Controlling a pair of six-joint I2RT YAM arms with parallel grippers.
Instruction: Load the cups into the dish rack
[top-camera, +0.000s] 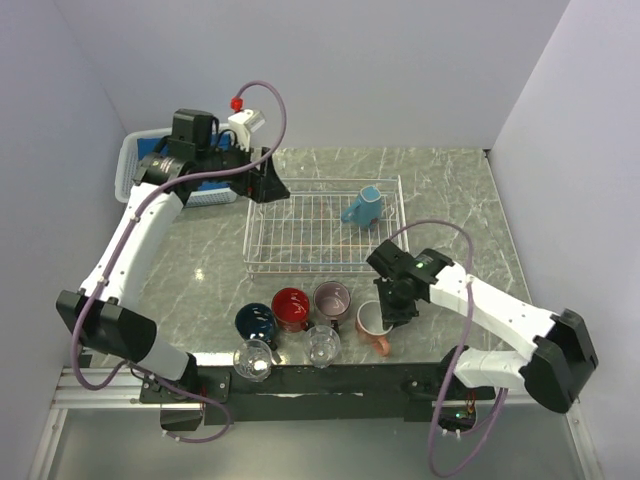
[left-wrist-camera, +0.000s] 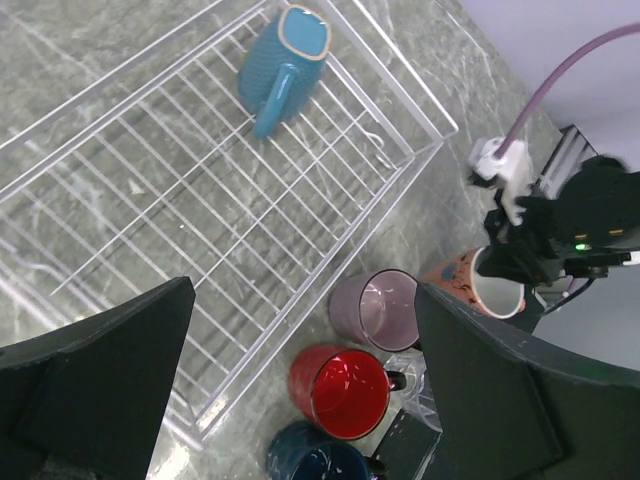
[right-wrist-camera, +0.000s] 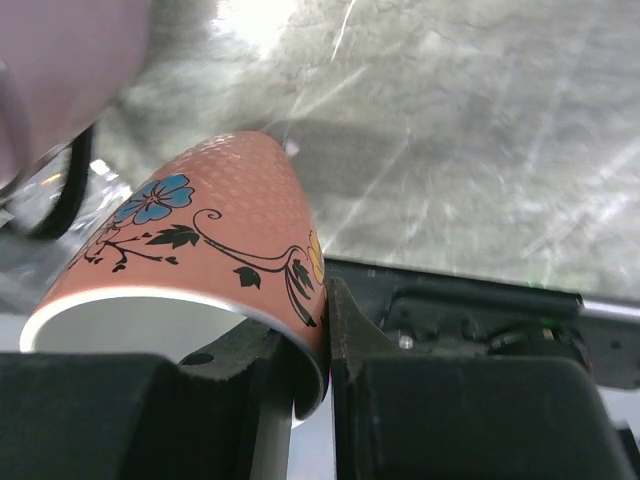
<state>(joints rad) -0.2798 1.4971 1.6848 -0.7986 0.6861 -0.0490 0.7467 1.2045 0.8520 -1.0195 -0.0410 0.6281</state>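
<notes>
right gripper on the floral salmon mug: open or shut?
Shut. In the right wrist view the right gripper pinches the salmon mug wall at the rim, one finger inside, one outside.

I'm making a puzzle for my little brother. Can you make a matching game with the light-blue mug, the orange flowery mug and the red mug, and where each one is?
Things:
1. light-blue mug
2. salmon-orange mug
3. red mug

Places:
A. standing on the table, between the navy mug and the mauve mug
B. pinched at its rim by the right gripper
C. inside the dish rack

Pairs: 1-C, 2-B, 3-A
</notes>
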